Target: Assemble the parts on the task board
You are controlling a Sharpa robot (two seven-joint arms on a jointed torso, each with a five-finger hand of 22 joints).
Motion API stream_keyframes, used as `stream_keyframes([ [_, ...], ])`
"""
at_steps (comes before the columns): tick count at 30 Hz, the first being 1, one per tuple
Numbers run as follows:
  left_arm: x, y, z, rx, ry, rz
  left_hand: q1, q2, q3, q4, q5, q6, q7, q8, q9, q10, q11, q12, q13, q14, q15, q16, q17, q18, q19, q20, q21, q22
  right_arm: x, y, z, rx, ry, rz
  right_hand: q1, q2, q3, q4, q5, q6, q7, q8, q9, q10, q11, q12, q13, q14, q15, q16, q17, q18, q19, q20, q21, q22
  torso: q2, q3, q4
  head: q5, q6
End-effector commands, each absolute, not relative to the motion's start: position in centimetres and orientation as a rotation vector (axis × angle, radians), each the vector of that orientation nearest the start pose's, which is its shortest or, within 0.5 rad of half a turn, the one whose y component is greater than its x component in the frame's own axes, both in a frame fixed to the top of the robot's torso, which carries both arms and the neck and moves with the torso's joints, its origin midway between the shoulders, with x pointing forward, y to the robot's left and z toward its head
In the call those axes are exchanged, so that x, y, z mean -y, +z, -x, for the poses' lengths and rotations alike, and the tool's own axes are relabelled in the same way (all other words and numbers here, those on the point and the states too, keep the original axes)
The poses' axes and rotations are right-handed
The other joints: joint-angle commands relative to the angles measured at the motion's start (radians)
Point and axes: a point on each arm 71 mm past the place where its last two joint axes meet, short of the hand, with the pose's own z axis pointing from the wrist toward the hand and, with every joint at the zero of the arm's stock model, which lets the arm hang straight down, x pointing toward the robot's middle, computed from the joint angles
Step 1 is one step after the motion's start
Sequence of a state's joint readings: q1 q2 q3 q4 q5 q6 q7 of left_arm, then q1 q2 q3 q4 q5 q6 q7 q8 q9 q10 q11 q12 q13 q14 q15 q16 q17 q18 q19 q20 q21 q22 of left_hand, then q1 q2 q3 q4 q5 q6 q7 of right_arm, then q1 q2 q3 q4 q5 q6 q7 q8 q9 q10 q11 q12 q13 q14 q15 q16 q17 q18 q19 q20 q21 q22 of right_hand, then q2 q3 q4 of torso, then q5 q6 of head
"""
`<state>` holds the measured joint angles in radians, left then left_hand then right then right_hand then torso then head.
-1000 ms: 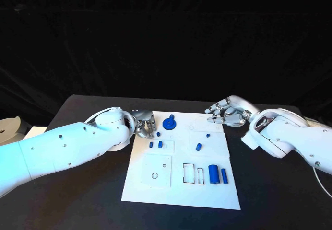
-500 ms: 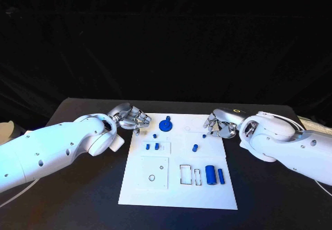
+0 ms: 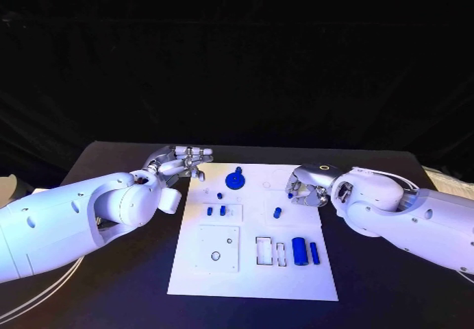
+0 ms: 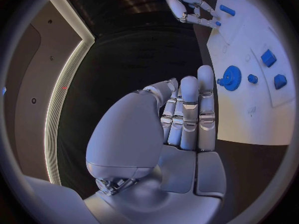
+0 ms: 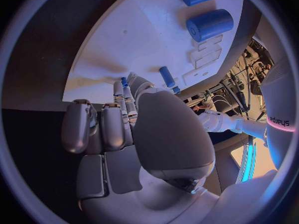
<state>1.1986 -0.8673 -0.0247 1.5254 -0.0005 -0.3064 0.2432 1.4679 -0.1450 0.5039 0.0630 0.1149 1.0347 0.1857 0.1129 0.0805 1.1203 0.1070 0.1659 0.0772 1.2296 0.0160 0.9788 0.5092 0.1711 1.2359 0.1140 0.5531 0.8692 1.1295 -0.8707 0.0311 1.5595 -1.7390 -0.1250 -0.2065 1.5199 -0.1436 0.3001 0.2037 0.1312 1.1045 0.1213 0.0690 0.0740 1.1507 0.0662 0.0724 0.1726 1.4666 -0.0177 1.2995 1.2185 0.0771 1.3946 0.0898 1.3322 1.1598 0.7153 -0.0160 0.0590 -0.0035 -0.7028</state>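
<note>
Nearest me on the flat white task board (image 3: 252,274) lie a thick blue cylinder (image 3: 299,251) and a slim blue bar (image 3: 314,252), side by side. Further up it, my right hand (image 3: 306,186) hovers at the board's right edge, fingers curled, apparently holding nothing. My left hand (image 3: 181,162) is off the board's far left corner over the black bench (image 3: 109,157), fingers straight and together, empty. The blue gear (image 3: 235,180) sits near that corner. Reaching in carelessly, I could knock the loose parts out of place.

Head camera high, facing down at the task board (image 3: 252,274), wrist cameras close behind each hand — both seeing that board.
</note>
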Motion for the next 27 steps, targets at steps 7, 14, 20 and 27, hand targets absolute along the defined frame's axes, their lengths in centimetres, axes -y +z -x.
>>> stream_keyframes([
  [7, -21.8, -18.1, -48.7, -1.471, -1.536, 1.274, -0.009, 0.003, -0.008, -0.003, 0.0, 0.009, -0.003, 0.006, -0.002, 0.008, -0.001, 0.011, 0.002, -0.012, -0.001, 0.006, -0.002, 0.012, -0.008, -0.003, -0.006, -0.002, 19.7, -20.7, -47.8, -1.771, 0.391, 0.422, -0.005, 0.012, 0.047, -0.012, -0.035, 0.006, 0.002, -0.004, -0.001, 0.013, 0.0, -0.004, -0.037, 0.045, 0.004, -0.004, -0.003, 0.007, 0.006, 0.002, -0.008, -0.001, 0.0, 0.0018, 0.0006, 0.001, -0.004],
  [14, -22.0, -18.1, -48.6, -1.469, -1.521, 1.282, -0.007, 0.005, -0.009, -0.008, 0.001, 0.008, -0.003, 0.007, -0.002, 0.006, -0.001, 0.014, 0.002, -0.012, -0.002, 0.007, -0.003, 0.012, -0.008, -0.004, -0.007, -0.003, 19.4, -21.2, -47.8, -1.793, 0.388, 0.432, 0.006, 0.029, 0.104, -0.039, -0.061, 0.035, 0.011, 0.007, 0.006, 0.037, 0.007, 0.005, -0.059, 0.047, 0.01, 0.005, 0.004, 0.005, 0.011, 0.006, -0.002, 0.007, 0.001, 0.002, -0.001, 0.002, -0.007],
  [20, -22.0, -18.1, -48.5, -1.47, -1.52, 1.283, -0.007, 0.005, -0.009, -0.008, 0.001, 0.007, -0.003, 0.007, -0.003, 0.005, -0.001, 0.014, 0.002, -0.013, -0.002, 0.007, -0.003, 0.012, -0.008, -0.004, -0.007, -0.003, 19.3, -21.5, -47.8, -1.822, 0.365, 0.454, 0.013, 0.04, 0.146, -0.075, -0.071, 0.06, 0.009, 0.015, 0.012, 0.057, 0.003, 0.01, -0.072, 0.047, 0.008, 0.008, 0.006, 0.006, 0.012, 0.005, -0.001, 0.009, 0.001, 0.002, 0.0003, 0.002, -0.01],
  [27, -22.0, -18.1, -48.5, -1.476, -1.521, 1.284, -0.006, 0.005, -0.01, -0.011, 0.002, 0.006, -0.003, 0.007, -0.003, 0.004, -0.001, 0.016, 0.002, -0.013, -0.002, 0.008, -0.004, 0.012, -0.008, -0.004, -0.007, -0.003, 19.0, -21.8, -47.7, -1.829, 0.317, 0.486, 0.004, 0.046, 0.175, -0.107, -0.077, 0.082, 0.003, 0.021, 0.02, 0.081, -0.003, 0.013, -0.082, 0.049, 0.003, 0.016, 0.012, 0.004, 0.015, 0.001, 0.005, 0.018, 0.0, 0.0021, -0.0009, 0.001, -0.013],
])
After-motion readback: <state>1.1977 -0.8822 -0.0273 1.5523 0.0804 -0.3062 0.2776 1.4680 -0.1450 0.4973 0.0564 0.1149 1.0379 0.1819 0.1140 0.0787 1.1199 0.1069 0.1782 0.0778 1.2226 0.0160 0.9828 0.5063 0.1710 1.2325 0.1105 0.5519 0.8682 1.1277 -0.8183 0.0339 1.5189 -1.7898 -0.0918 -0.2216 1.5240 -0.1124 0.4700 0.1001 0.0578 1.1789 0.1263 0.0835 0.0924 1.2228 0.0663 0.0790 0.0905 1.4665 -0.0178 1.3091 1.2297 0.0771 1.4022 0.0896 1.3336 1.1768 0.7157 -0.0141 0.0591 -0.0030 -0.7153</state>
